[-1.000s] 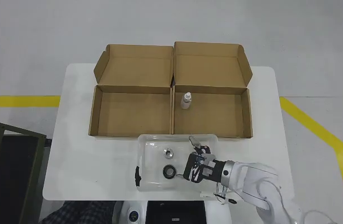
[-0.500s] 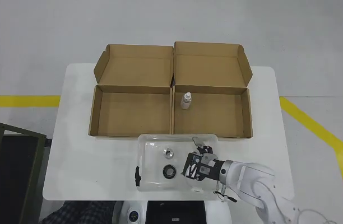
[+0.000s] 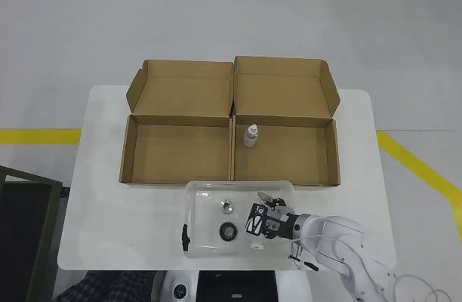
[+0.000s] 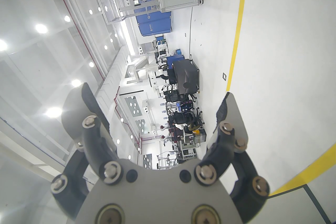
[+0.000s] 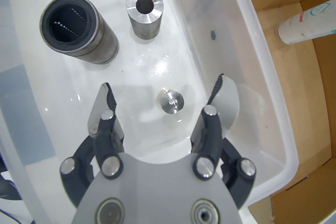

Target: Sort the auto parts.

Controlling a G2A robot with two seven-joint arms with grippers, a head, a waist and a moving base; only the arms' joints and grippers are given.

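In the right wrist view my right gripper (image 5: 164, 89) hangs open inside the clear plastic bin (image 5: 252, 33). A small silver round part (image 5: 172, 103) stands on the bin floor between its fingers, untouched. Farther in stand a silver bushing (image 5: 145, 12) and a large black-lined cylindrical bearing (image 5: 78, 28). From the top view, the right gripper (image 3: 263, 201) is over the bin's right half, with the bushing (image 3: 226, 204) and bearing (image 3: 229, 230) to its left. My left gripper (image 4: 155, 101) is open, holds nothing and points out at the room.
Two open cardboard boxes lie behind the bin: the left box (image 3: 177, 155) and the right box (image 3: 291, 158), which holds a white bottle (image 3: 251, 136) near its left wall. The bin (image 3: 195, 190) sits at the white table's (image 3: 103, 211) front edge.
The right arm has swung its wrist round and the gripper has shifted slightly left within the bin. The parts in the bin have not moved.
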